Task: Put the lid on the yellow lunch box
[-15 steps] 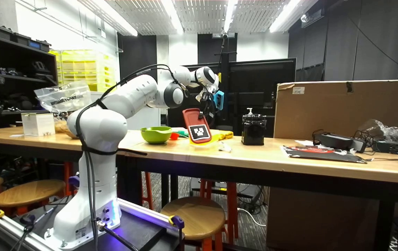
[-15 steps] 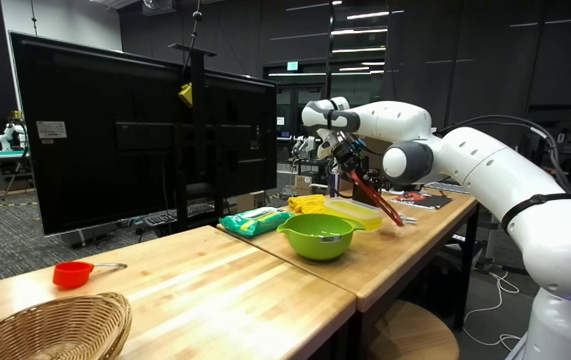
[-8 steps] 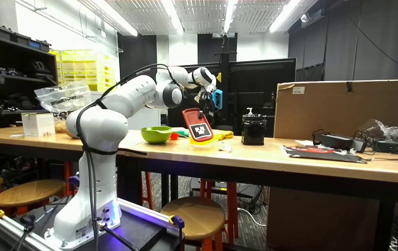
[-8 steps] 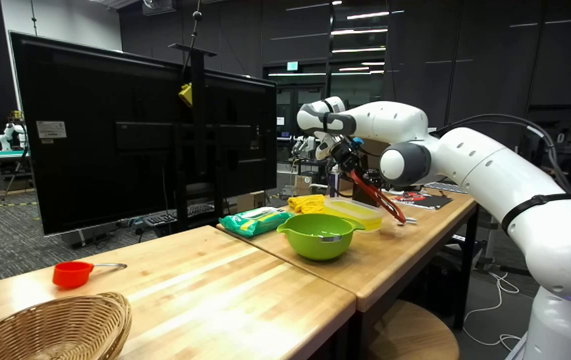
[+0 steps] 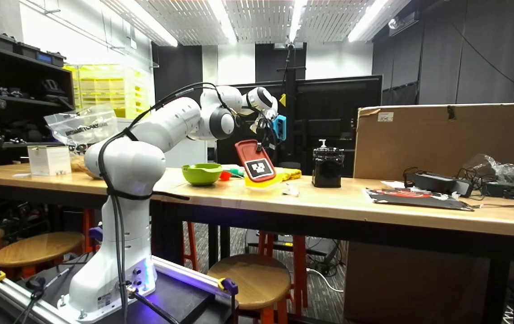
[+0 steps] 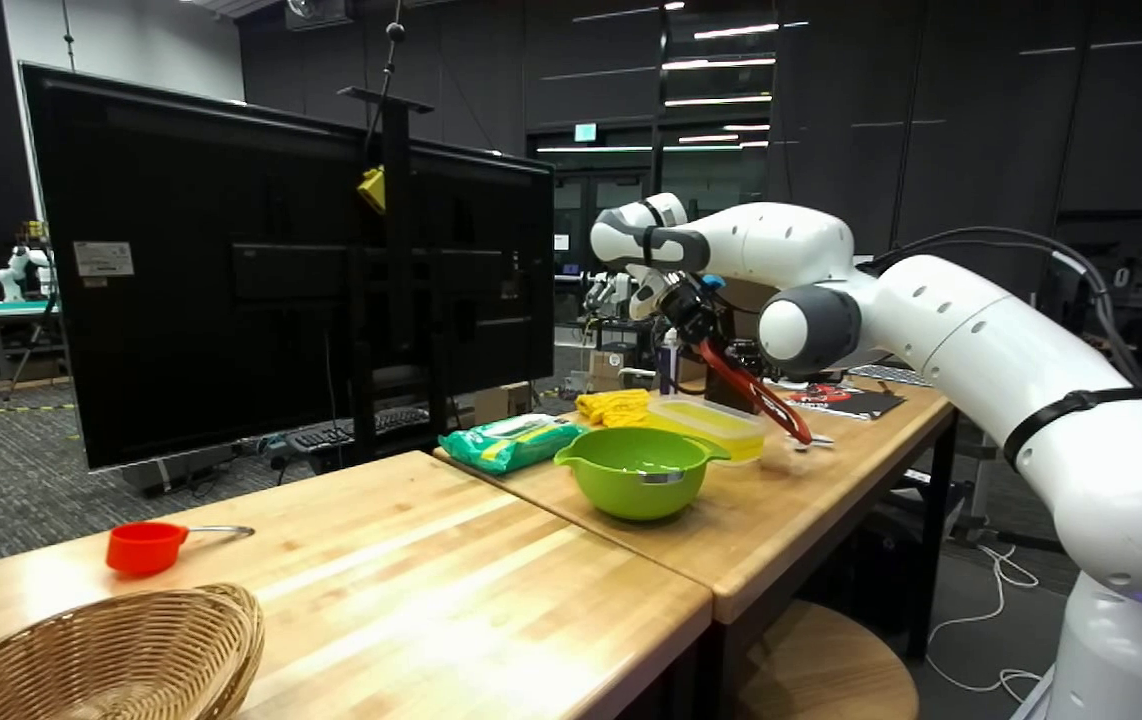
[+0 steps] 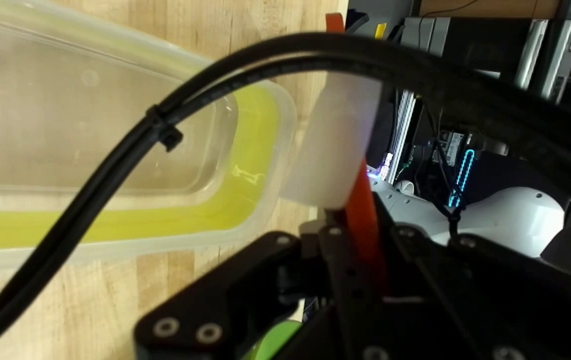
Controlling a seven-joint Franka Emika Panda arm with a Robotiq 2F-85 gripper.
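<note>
Raised a little at its lower end since a second ago, the red lid (image 5: 253, 157) hangs steeply tilted at the robot's side of the yellow lunch box (image 6: 743, 443); whether the two touch cannot be told. The wrist of the white robot arm (image 6: 991, 345) has edged left in both exterior views. The gripper (image 5: 259, 147) is clamped on the lid's upper end. Open-topped, the box rests on a wooden tabletop (image 7: 115, 295). Just in front of the box, in an exterior view, sits a green mixing bowl (image 6: 637, 480); a yellow cloth (image 6: 615, 407) lies just beside the box, a green-and-white packet (image 6: 511, 442) near, to its left. Well apart from the box, farther left, are a red measuring cup (image 6: 144, 549) and a wicker basket (image 6: 131, 640). In an exterior view, a black pump dispenser (image 5: 327, 167) stands near the box, to its right.
</note>
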